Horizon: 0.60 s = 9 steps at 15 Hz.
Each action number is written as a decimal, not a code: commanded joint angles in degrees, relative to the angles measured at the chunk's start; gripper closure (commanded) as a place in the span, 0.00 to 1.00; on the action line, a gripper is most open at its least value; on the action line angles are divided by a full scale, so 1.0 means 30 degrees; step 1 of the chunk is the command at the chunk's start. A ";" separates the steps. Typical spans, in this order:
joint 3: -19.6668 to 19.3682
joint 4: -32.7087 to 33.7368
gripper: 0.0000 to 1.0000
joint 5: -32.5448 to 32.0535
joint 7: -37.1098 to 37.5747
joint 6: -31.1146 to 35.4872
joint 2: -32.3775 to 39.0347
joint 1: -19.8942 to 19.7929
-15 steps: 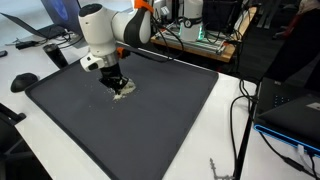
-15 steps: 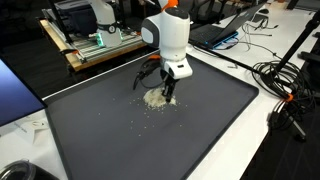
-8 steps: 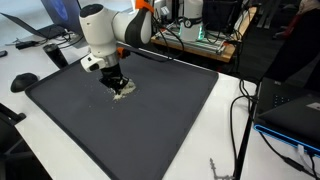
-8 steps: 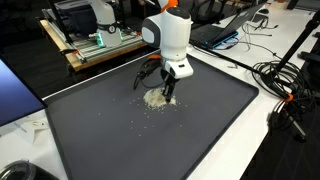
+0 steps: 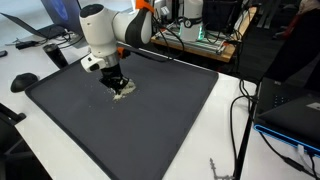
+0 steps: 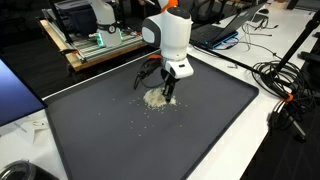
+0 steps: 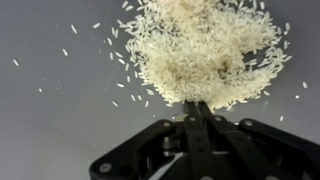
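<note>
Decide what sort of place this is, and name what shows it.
Probably a robotics lab or office workspace: a wooden bench loaded with electronics, a laptop and tangled cables surround the black mat, where the arm's end effector sits at a pile of rice.

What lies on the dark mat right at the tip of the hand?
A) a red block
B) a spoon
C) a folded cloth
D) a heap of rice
D: in the wrist view the shut hand points at a pale heap of rice lying on the mat.
</note>
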 commanded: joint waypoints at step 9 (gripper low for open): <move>-0.0633 -0.0116 0.07 -0.1665 0.1981 -0.2266 -0.1516 0.1005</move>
